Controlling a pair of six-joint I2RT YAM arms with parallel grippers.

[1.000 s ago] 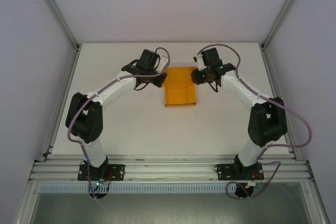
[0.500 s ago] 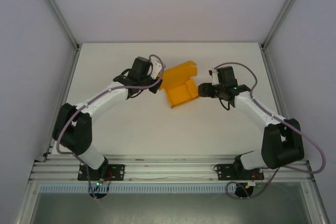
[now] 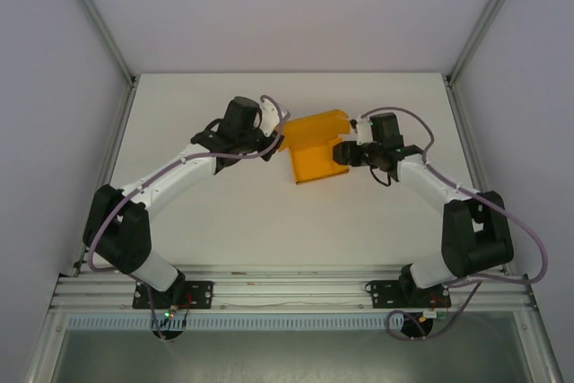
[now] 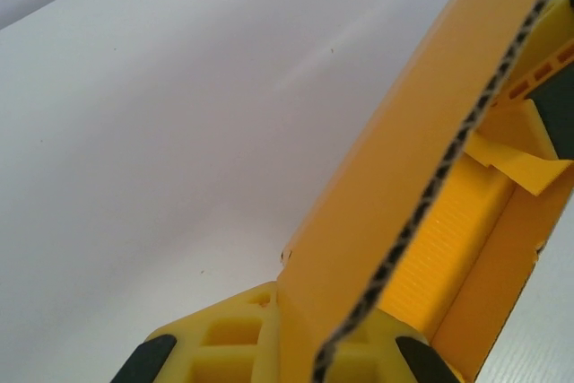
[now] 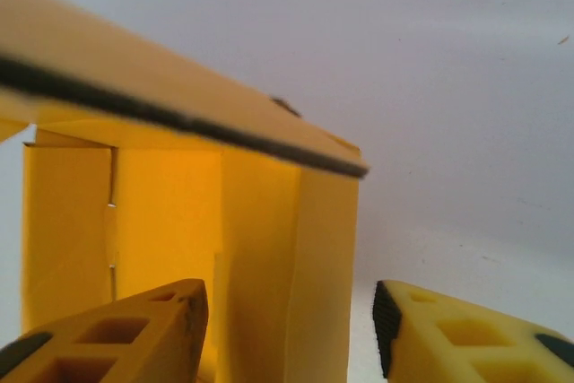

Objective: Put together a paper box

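Note:
The paper box (image 3: 314, 152) is a bright orange, partly folded card shell at the table's far middle, between both arms. My left gripper (image 3: 276, 138) is at its left side. In the left wrist view that gripper (image 4: 300, 352) is shut on a raised card panel (image 4: 395, 159), whose corrugated edge runs up to the right. My right gripper (image 3: 341, 152) is at the box's right side. In the right wrist view it (image 5: 289, 316) stands open astride an upright wall of the box (image 5: 269, 239). The left finger (image 5: 134, 334) is close to the card and the right finger (image 5: 448, 334) is apart from it.
The white table (image 3: 224, 213) is walled by pale panels with aluminium posts at the back left (image 3: 99, 33) and back right (image 3: 489, 15). A metal rail (image 3: 287, 293) carries the arm bases at the near edge.
The right gripper has moved down and toward the near edge and now straddles the box's right wall. The box has turned a little and its back flap is held higher. The left gripper keeps its hold.

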